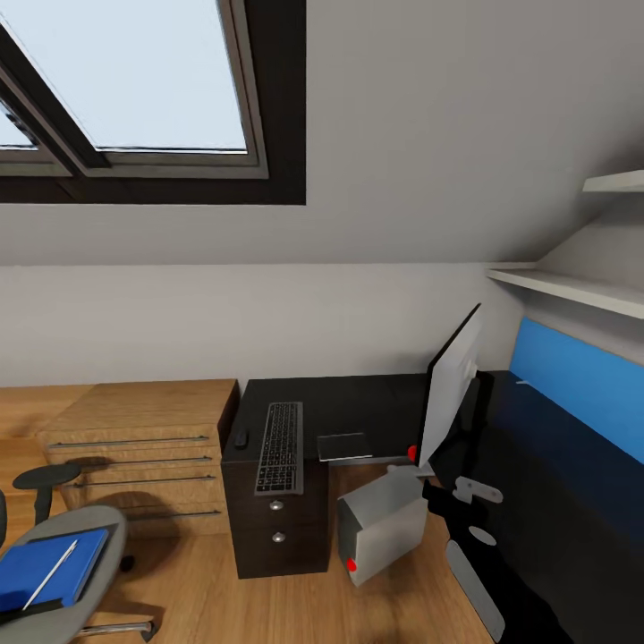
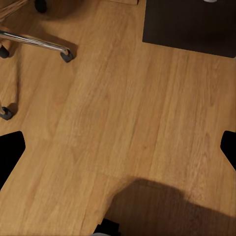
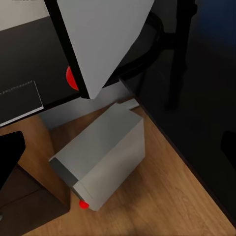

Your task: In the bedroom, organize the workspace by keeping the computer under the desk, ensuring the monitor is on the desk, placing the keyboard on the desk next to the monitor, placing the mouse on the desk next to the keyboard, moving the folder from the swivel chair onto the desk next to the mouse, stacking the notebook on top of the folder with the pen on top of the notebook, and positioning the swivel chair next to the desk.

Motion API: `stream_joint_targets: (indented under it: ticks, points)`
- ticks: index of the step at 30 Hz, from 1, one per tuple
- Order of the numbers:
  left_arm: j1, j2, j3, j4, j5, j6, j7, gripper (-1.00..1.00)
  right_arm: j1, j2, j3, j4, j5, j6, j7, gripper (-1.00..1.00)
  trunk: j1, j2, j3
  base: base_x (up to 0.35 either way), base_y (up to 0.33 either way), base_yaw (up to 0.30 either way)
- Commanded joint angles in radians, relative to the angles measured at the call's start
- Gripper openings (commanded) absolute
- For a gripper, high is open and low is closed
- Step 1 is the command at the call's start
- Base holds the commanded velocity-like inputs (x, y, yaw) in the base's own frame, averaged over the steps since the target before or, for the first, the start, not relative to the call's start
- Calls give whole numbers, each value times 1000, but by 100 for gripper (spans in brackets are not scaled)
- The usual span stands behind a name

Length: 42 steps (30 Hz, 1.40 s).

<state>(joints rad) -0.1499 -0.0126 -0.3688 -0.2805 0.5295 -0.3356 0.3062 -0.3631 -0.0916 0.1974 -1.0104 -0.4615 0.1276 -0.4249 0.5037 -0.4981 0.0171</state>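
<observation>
The black desk (image 1: 367,402) carries the keyboard (image 1: 279,447), with the small black mouse (image 1: 240,438) to its left and the grey notebook (image 1: 344,445) to its right. At the desk's inner corner stands the monitor (image 1: 452,385), its grey back (image 3: 98,39) toward me. The grey computer (image 1: 385,528) sits tilted on the floor under the desk (image 3: 105,157). At bottom left, the swivel chair (image 1: 89,537) holds the blue folder (image 1: 49,568) with the white pen (image 1: 49,577) on it. My right gripper (image 3: 118,147) is open above the computer. My left gripper (image 2: 118,147) is open over bare floor.
A wooden cabinet (image 1: 143,447) with bar handles stands left of the desk's drawers (image 1: 277,519). White shelves (image 1: 572,288) and a blue wall panel (image 1: 572,376) run along the right wall. The chair's chrome leg (image 2: 34,42) and casters sit near my left gripper.
</observation>
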Motion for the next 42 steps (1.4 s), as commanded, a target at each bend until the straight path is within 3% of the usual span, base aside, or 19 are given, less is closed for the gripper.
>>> stream_joint_targets:
  ticks: [1, 5, 8, 11, 18, 19, 24, 25, 28, 31, 35, 38, 39, 42]
  points:
    - [0, 0, -9, 0, 6, -3, 7, 100, 0, -2, 4, 0, -4, -1, -7, 100, 0, -1, 0, 0, 0, 0]
    - [0, 0, -9, 1, 6, -3, 7, 100, -1, -6, 3, 67, 12, -114, -4, 100, 0, -1, 0, 0, 0, 0]
    - [0, 0, -9, 0, 6, -3, 7, 100, -30, -19, -1, 234, 45, -294, -3, 100, 0, -1, 0, 0, 0, 0]
    - [0, 0, -9, 0, 6, -3, 7, 100, -97, -34, -2, 357, 52, -349, -3, 100, 0, -1, 0, 0, 0, 0]
    - [0, 0, -9, 0, 6, -3, 7, 100, -236, -47, -2, 597, 53, -373, -3, 100, 0, -1, 0, 0, 0, 0]
    - [0, 0, -9, 0, 6, -3, 7, 100, -297, -50, -3, 695, 53, -378, -3, 100, 0, -1, 0, 0, 0, 0]
    - [0, 0, -9, 0, 5, -3, 7, 100, -342, -77, -3, 746, 53, -379, -3, 100, 0, -1, 0, 0, 0, 0]
    - [0, -1, -10, 0, 3, -3, 7, 100, -411, -99, -3, 767, 51, -377, -4, 100, 0, -1, 0, 0, 0, 0]
    - [0, -1, -10, 0, 3, -4, 7, 100, -460, -103, -4, 810, 47, -377, -4, 100, 0, -1, 0, 0, 0, 0]
    - [0, -1, -10, 0, 2, -5, 7, 100, -480, -71, -11, 837, 20, -378, -5, 100, 0, -1, 0, 0, 0, 0]
    - [0, -1, -10, 0, 2, -6, 7, 100, -484, -40, -12, 841, 13, -383, -5, 100, 0, -1, 0, 0, 0, 0]
    - [0, 0, -10, 0, 2, -6, 7, 100, -484, -38, -12, 842, 14, -418, -5, 100, 0, -1, 0, 0, 0, 0]
    - [0, 0, -10, 0, 3, -6, 6, 100, -484, -38, -12, 847, 16, -473, -4, 100, 0, -1, 0, 0, 0, 0]
    - [0, -1, -11, 0, 2, -6, 6, 100, -484, -40, -11, 849, 17, -487, -3, 100, 0, -1, 0, 0, 0, 0]
